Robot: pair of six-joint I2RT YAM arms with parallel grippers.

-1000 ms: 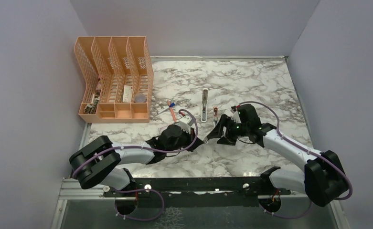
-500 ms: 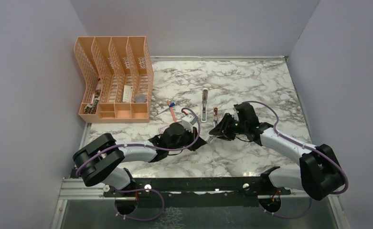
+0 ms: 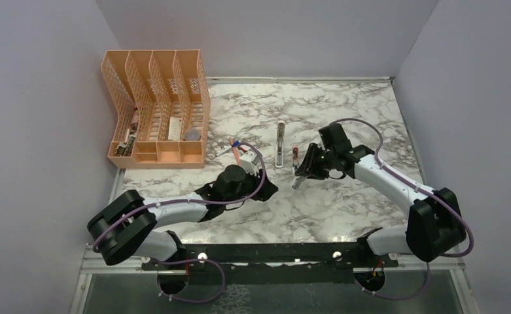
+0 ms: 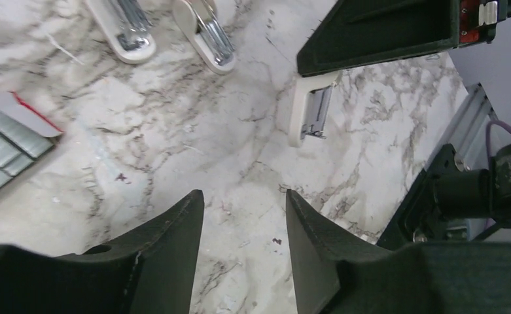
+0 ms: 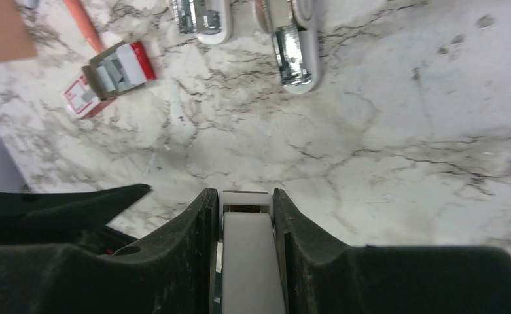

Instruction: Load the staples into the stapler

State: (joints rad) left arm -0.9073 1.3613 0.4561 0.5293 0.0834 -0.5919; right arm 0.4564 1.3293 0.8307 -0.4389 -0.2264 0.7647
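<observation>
Left claw [image 4: 243, 199]: jaws abt half open, nothing between them, only bare bench [image 4: 193, 144] showing thru the gap. It hangs low over the bench.

Out from it, 2 things matter:
- The staples [image 4: 4, 140] lie to the left in the wrist view, at the frame edge and partly cut off. They are grey strips side by side in the open red/white box [image 5: 141, 62], on the bench. Strips run roughly crosswise to the claw's reach, so a pick prob. needs a turn of the wrist plus a shift left.
- Ahead and to the right, the right claw [image 5: 243, 196] is closed on the stapler [image 5: 246, 261], a white bar w/ a silver metal inner part (could be only its staple-carrying part, can't be sure). The bar runs lengthwise between the fingers, its end poking out past the tips, held off the bench. From the left wrist cam, its metal side faces toward the left claw.

Further on lie a white/silver piece [image 5: 294, 49] and a 2nd piece [image 5: 202, 16], side by side on the bench, well apart from both claws.

Judgement: the left claw is nearer the box and is the free one, so fetching a strip falls to it. The right arm only has to hold the bar steady, metal side reachable. Risk: strips sit tight in the box, so the box may slide.
</observation>
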